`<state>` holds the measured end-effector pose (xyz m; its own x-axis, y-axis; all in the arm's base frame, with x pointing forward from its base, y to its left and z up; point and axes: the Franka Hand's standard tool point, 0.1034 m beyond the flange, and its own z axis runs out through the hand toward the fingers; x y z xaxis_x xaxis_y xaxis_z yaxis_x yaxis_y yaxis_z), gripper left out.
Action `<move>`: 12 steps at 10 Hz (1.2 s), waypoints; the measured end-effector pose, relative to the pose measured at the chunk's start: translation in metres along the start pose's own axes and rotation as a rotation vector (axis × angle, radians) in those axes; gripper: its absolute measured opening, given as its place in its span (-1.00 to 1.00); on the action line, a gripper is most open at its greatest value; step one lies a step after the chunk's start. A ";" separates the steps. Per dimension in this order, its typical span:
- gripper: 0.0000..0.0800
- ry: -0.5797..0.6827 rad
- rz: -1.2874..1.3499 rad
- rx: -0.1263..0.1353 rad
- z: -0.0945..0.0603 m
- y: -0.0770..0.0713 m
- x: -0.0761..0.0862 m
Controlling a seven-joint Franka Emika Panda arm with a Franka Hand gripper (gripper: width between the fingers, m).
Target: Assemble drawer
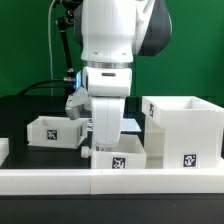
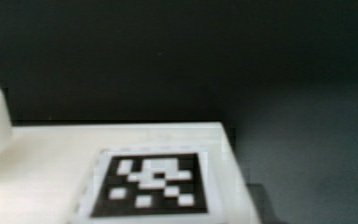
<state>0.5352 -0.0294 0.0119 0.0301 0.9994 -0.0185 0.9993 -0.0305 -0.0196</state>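
You have the arm reaching down over the middle of the black surface. The gripper sits low at the wall of the front drawer tray and beside the back tray. The wrist body partly hides its fingers, and you cannot tell whether they are apart, together or touching the front tray. The front tray stands just behind the long low rail. The tall housing stands upright with its open side up at the exterior view's right, also behind the rail and apart from both trays. The only labels are square black-and-white block patterns with no legible writing: the two housing tags, the front-tray tag and the back-tray tag. The wrist view shows a close tag, blurred, on a flat white face; which part it belongs to you cannot tell.
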 end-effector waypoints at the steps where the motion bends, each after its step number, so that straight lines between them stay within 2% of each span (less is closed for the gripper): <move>1: -0.90 0.000 0.003 0.001 0.000 0.000 -0.001; 3: -0.90 0.000 0.003 0.004 0.001 0.000 -0.001; 4: -0.90 0.000 -0.004 0.017 -0.001 0.003 0.004; 7: -0.90 0.006 -0.007 0.022 -0.002 0.012 0.014; 12: -0.90 0.008 -0.009 0.026 0.000 0.012 0.014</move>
<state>0.5475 -0.0159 0.0117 0.0214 0.9997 -0.0105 0.9987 -0.0218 -0.0459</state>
